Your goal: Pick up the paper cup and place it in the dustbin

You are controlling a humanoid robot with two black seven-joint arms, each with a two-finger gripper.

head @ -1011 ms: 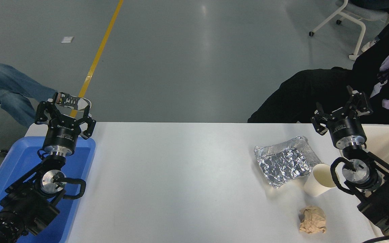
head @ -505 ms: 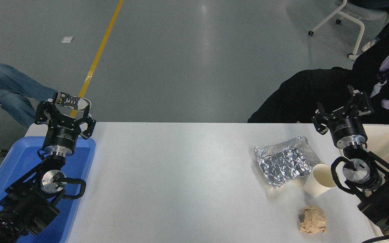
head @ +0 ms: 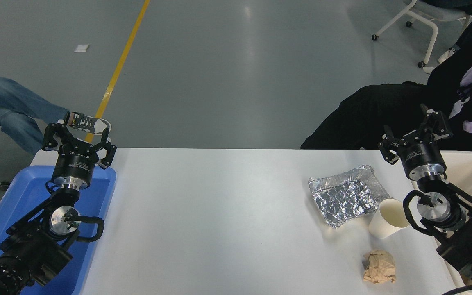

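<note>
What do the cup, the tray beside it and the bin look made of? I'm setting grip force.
The cup: seemingly thin paper, matte white outside and cream inside, with a rolled rim. The tray: apparently aluminium foil, given its shiny silver skin, crinkled all over. The bin: probably rigid plastic, judging by its smooth cream wall with a thick rounded rim, though only part shows.

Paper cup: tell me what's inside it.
The paper cup stands upright beside the foil tray. Through its open mouth only bare cream wall shows, with nothing sticking out. The bottom is hidden by the near wall, so something small lying there cannot be ruled out.
</note>
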